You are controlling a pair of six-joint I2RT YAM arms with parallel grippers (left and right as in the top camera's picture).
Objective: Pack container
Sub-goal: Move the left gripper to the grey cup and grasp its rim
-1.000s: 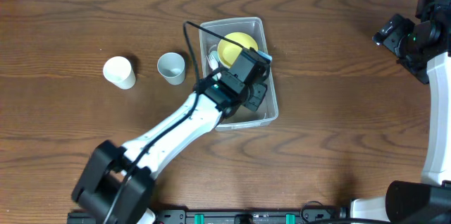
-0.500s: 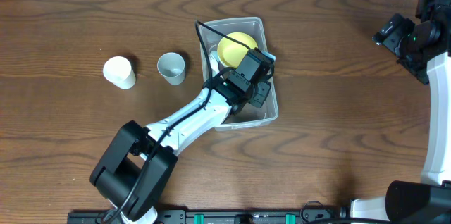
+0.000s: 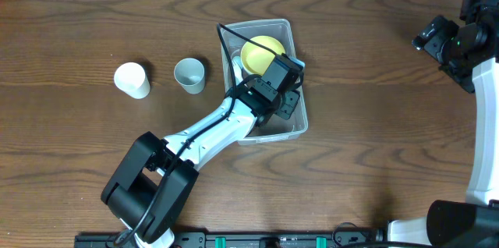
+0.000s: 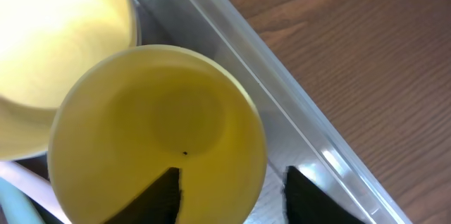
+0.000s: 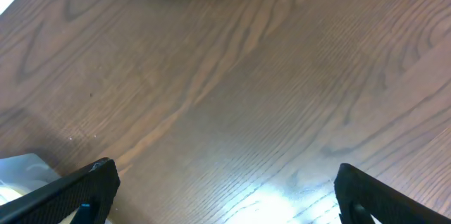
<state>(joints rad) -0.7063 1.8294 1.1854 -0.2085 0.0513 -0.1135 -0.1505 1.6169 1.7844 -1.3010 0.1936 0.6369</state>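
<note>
Yellow cup [image 4: 155,132] is sitting in the container [image 3: 296,115], left end effector [image 4: 231,185] spread astride its rim. Right end effector [image 5: 225,189] is hanging wide, empty. White cup [image 3: 132,79] and grey cup [image 3: 189,75] are waiting outside.

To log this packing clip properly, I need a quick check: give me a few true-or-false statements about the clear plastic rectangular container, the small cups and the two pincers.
1. The clear plastic rectangular container holds a yellow round bowl. True.
2. The left pincer is inside the container. True.
3. The right pincer is shut on a cup. False: it is open over the bare wooden table and holds nothing.
4. Both small cups lie in the container. False: the white cup and the pale grey cup sit on the table, apart from the container.
</note>
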